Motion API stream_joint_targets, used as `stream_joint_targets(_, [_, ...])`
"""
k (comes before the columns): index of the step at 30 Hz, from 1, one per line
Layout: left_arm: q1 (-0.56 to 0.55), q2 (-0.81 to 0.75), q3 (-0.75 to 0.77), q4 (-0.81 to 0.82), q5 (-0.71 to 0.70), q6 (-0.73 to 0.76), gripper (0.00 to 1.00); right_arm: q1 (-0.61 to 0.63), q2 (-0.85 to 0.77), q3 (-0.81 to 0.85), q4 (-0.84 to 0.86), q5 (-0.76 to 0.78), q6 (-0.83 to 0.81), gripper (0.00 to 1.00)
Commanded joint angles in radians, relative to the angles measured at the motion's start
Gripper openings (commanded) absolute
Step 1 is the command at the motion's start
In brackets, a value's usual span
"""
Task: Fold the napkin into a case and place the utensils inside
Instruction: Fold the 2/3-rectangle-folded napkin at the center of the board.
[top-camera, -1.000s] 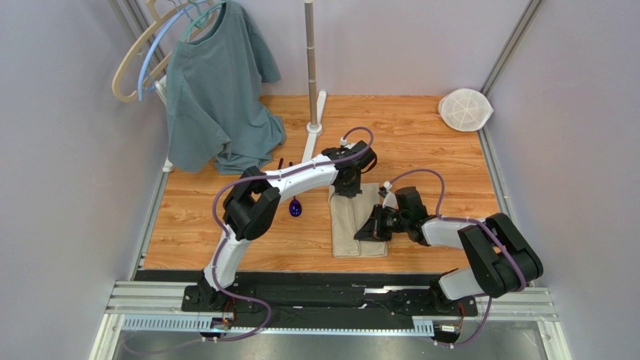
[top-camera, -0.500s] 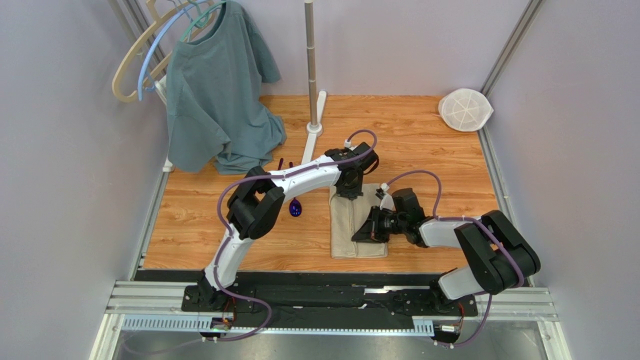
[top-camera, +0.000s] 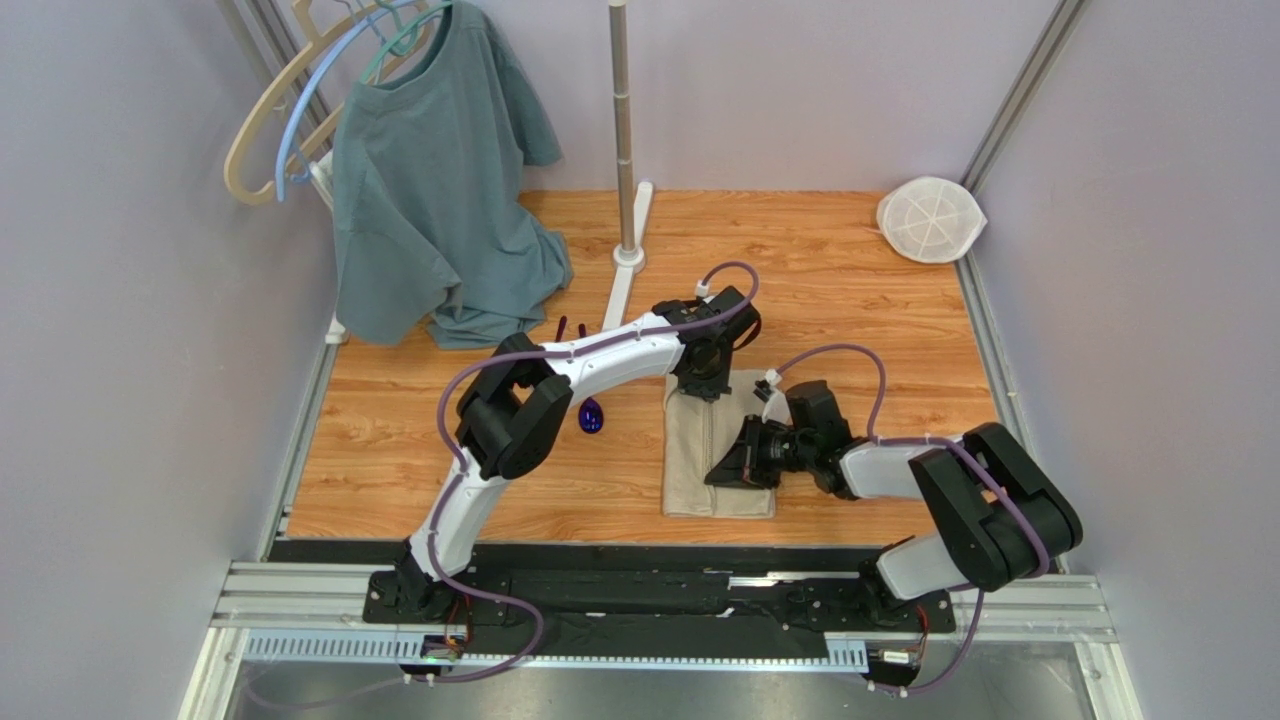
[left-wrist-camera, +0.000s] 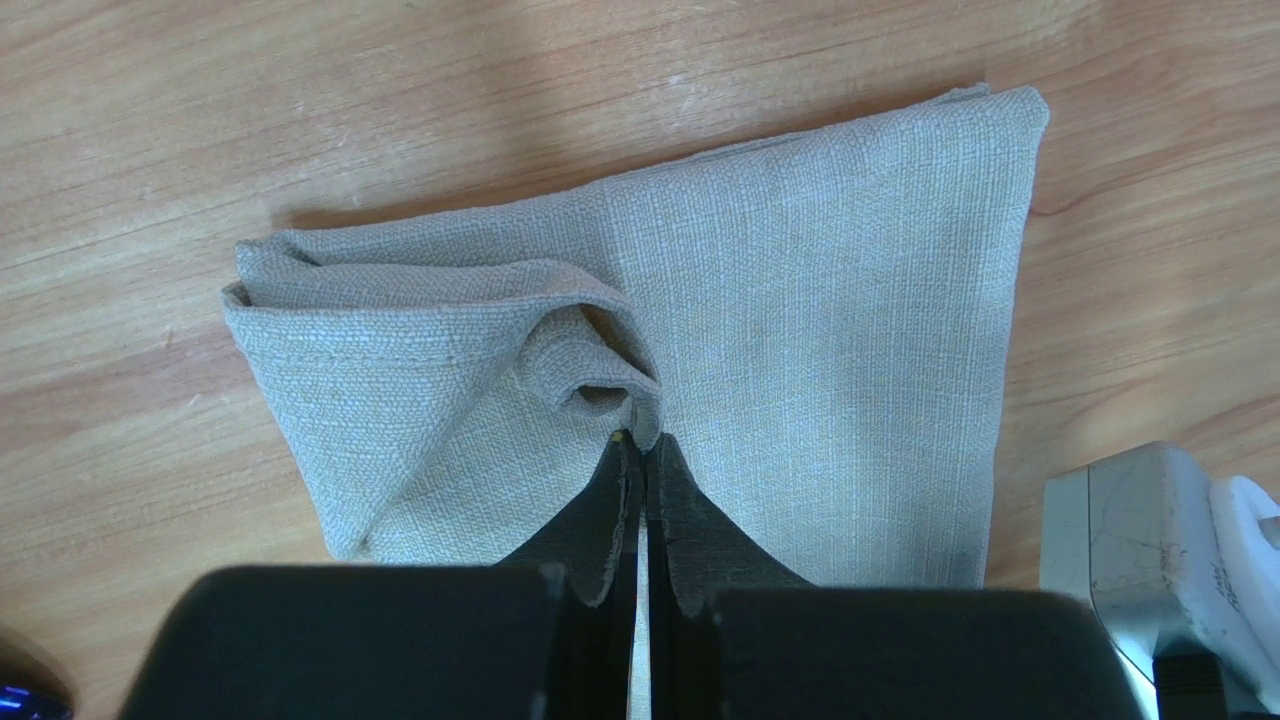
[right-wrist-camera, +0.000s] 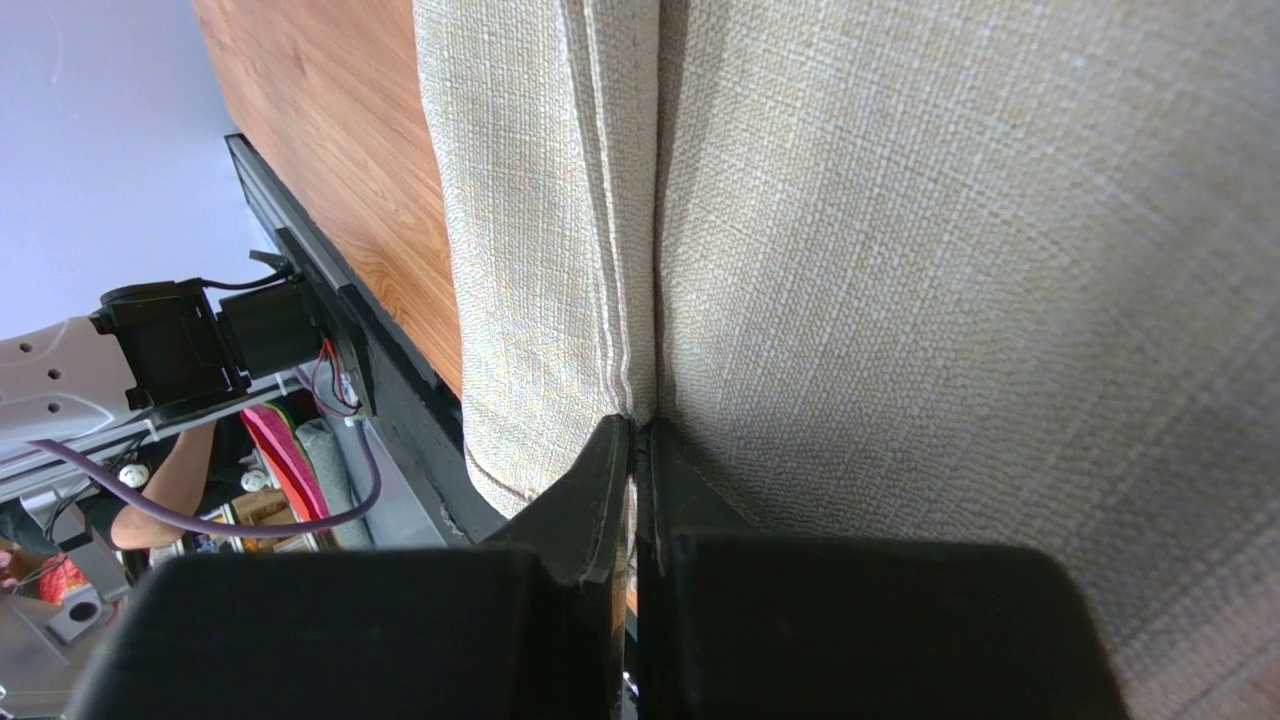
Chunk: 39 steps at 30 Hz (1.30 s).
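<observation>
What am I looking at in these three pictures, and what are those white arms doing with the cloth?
These are two robot arms bolted at the near edge of a wooden table. One picture is taken from above; the other two come from small cameras on each wrist. A beige napkin, partly folded, lies mid-table. The left gripper is closed, pinching a bunched fold; the right gripper is closed on a long edge fold. A purple spoon lies left of the napkin. At the back are a grey-green T-shirt and a white mesh disc.
</observation>
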Motion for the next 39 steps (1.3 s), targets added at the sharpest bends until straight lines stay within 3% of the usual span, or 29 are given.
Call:
stream_joint_targets(1, [0.01,0.0,0.01,0.125,-0.024,0.029,0.0,0.016,-0.024,-0.026,-0.09,0.017,-0.036,0.0])
stream_joint_targets(20, [-0.005,-0.104,-0.093,0.168,-0.053,0.005,0.0,0.016,-0.233,0.031,-0.324,0.02,-0.079,0.0])
stream_joint_targets(39, [-0.034,-0.106,-0.087,0.177,-0.085,0.009,0.0,0.016,-0.061,-0.056,-0.136,0.024,-0.062,0.0])
